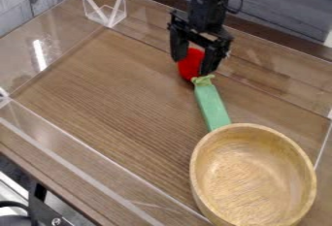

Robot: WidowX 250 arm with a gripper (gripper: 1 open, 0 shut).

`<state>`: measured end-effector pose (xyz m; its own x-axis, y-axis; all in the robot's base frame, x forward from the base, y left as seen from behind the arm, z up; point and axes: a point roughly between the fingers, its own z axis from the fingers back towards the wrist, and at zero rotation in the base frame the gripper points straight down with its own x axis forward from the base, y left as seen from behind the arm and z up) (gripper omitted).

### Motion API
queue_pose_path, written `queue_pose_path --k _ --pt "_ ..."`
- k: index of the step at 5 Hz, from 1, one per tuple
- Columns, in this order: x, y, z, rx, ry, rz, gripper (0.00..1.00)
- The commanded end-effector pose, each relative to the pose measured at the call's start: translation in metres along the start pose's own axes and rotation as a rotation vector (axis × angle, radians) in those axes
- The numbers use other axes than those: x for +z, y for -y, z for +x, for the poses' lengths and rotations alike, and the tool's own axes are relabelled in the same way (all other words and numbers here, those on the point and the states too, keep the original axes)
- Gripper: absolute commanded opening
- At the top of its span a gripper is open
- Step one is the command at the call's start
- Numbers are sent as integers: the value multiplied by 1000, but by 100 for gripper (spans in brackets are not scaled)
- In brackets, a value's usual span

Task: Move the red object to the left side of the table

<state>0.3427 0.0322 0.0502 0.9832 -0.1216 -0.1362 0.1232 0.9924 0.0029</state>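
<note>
Presently your red strawberry toy (193, 66) sits on the desk (116, 94) toward the far side, right of centre in the camera view. Its light green leafy base faces the near-right and touches, or all but touches, the far end of a flat green rectangular block (212, 104). That block lies on the wood grain and runs from the toy down toward a round light wooden bowl (253, 178); its near end lies at the bowl's far rim, though you cannot tell from this view whether the two touch.

Your tool (197, 61) points down over the toy with its two black fingers (177, 46) spread apart, one on either side of the red body. The toy shows between them. Whether either finger touches the toy cannot be settled from this angle, and nothing is clamped.

The toy stands well apart from the left side of the desk, where the brown surface lies bare up to the low clear acrylic wall (39, 50). A small clear acrylic bracket (104, 9) stands at the far-left corner, well away from the toy. The bowl occupies the near-right corner of the desk and holds nothing visible.
</note>
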Motion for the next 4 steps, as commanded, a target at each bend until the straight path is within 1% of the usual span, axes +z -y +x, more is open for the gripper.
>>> queue_pose_path --k 1,3,4 --pt "12 -14 14 8 60 21 100" --pt "1 -22 24 15 49 26 100" --pt "-2 -23 26 15 48 29 0"
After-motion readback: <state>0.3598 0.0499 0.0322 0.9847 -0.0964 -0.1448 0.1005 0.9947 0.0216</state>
